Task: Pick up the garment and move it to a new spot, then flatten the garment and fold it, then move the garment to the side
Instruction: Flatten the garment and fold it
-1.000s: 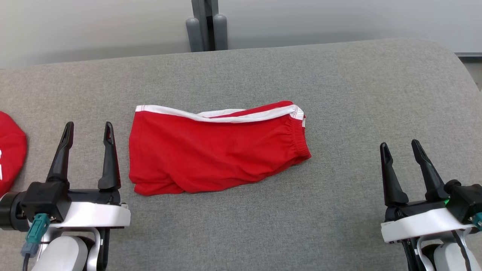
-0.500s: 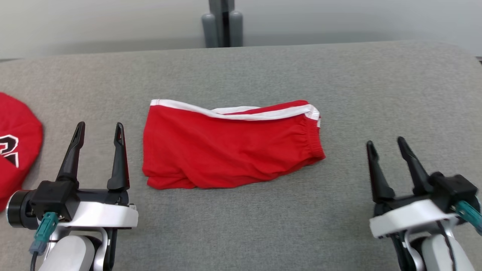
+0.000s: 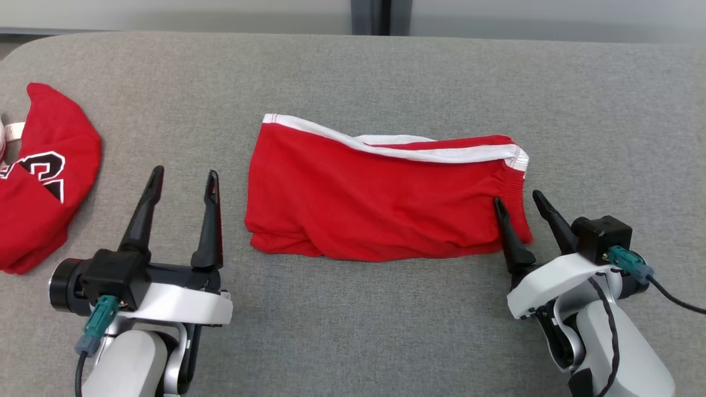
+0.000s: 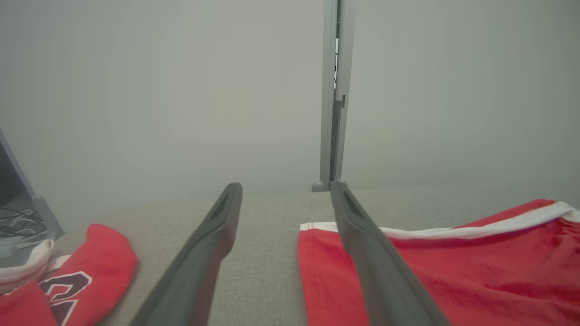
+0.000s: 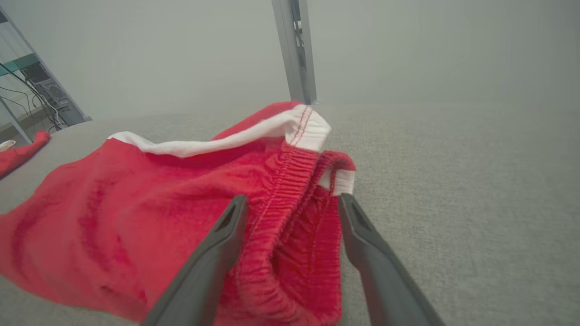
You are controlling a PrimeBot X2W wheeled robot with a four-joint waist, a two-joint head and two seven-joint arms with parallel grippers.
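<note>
Head view: red shorts (image 3: 380,204) lie mid-surface, both grippers spread wide, nothing held.
I see the shorts on the grey padded surface (image 3: 386,71), white-trimmed edge toward 12 o'clock, elastic waistband (image 5: 290,199) at their 3 o'clock end. My right gripper (image 3: 515,197), at 4 o'clock, straddles that waistband end with its fingers parted, the cloth not pinched. My left gripper (image 3: 185,175), at 8 o'clock, stands open just beside the shorts' 9 o'clock edge, apart from it. Another red garment (image 3: 44,182) lies at 9 o'clock.
</note>
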